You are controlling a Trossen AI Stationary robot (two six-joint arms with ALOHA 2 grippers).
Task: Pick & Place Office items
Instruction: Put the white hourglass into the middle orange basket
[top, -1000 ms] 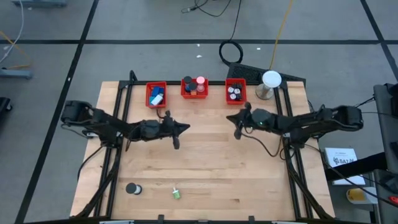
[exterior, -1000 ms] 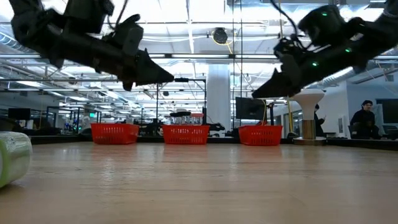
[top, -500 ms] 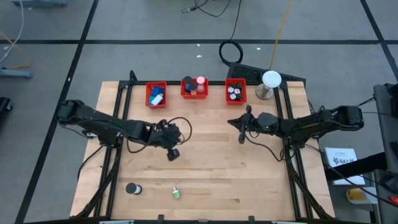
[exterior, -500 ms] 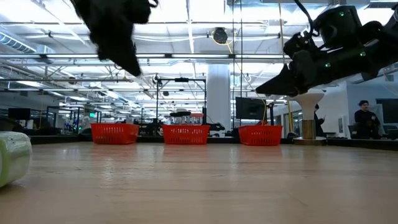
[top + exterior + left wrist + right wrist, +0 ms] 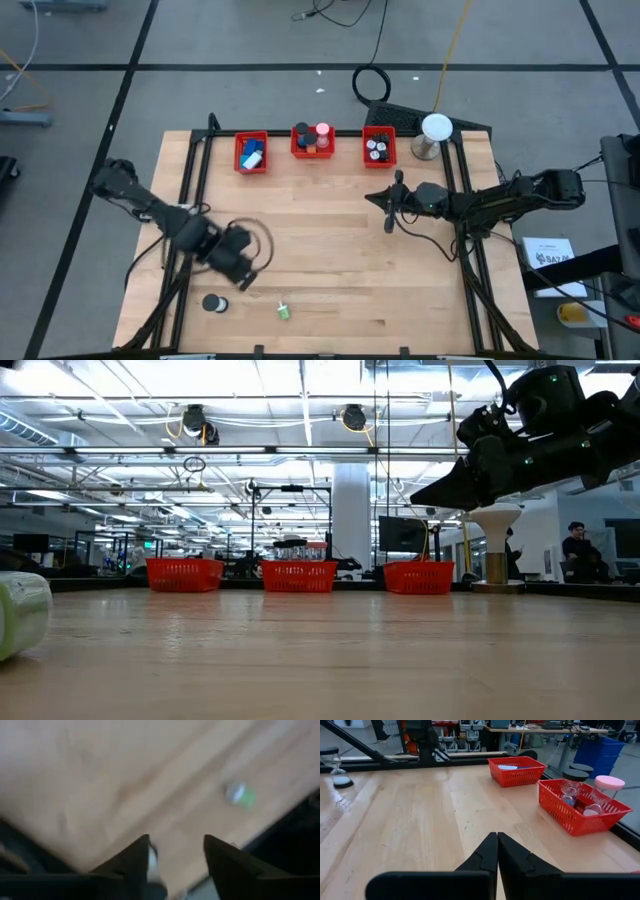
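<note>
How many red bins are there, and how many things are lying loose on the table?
Red bins: 3 (left, middle, right)
Loose things: 2 (black-capped hourglass, green bit)
Total: 5

Two dark jointed arms with looping black cables, tapered black fingers, seemingly green-lit housings.

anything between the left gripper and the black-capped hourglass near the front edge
Nothing: in the high view only bare wood separates the left gripper, fingers apart, from the black-capped hourglass on the table.
</note>
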